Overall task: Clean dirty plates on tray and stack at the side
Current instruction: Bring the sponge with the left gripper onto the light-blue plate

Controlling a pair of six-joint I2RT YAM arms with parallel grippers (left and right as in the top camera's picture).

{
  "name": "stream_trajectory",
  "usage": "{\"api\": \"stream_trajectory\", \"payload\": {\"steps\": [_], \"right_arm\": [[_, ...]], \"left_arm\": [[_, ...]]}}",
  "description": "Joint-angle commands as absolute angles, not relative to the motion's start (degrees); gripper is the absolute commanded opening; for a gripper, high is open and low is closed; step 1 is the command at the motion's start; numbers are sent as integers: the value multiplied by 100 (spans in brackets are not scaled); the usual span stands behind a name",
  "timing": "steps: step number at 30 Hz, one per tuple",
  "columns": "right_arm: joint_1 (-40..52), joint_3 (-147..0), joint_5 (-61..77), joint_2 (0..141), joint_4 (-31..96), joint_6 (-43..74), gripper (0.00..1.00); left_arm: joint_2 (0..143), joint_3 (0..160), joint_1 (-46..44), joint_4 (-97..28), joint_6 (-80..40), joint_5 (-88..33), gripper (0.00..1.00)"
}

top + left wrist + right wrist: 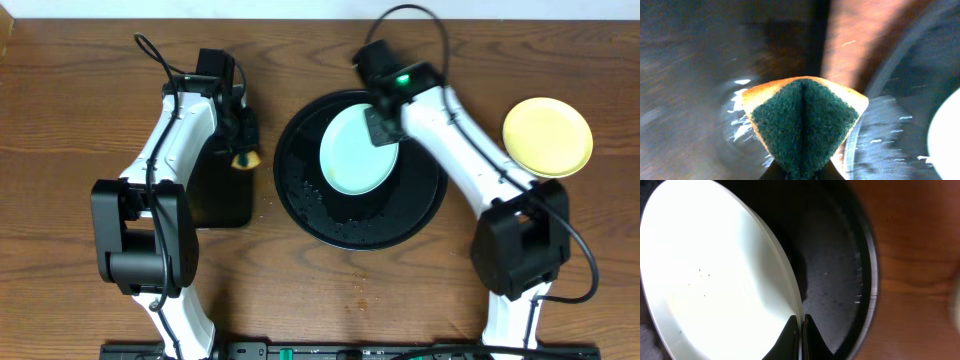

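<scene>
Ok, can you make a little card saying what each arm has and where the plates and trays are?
left jaws: shut on the sponge, yellow with a green scrubby side
right jaws: shut on the rim of the mint plate
mint plate: over the round black tray, a few tiny dark specks on it
yellow plate: on the bare table, right of the round tray, not touching it
rectangular black tray: beside the sponge
plates in view: two

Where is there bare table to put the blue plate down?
Most bare wood lies in front of the round black tray, down to the near edge. More lies left of the rectangular tray, and around the yellow plate at the right edge. It is crowded between the trays, where the left tool holds the sponge.
</scene>
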State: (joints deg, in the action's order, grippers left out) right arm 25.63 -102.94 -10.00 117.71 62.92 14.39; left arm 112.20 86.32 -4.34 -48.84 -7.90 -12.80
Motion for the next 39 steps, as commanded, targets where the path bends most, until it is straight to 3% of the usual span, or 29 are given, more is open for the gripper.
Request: {"api": "stream_trajectory", "payload": {"steps": [1, 9, 19, 39], "right_arm": [[2292, -9955, 504, 11730, 6158, 1098, 1], [2108, -8532, 801, 11730, 4899, 1000, 1], [2095, -7699, 799, 11730, 3874, 1022, 1], [2095, -7671, 799, 11730, 3833, 1022, 1]], "left_arm": [[11207, 8626, -499, -4598, -823, -2672, 7], [11207, 8626, -1232, -3804, -746, -2853, 7], [11253, 8591, -2359, -3789, -462, -1094, 7], [12154, 8543, -2517, -4093, -189, -1564, 8]]}}
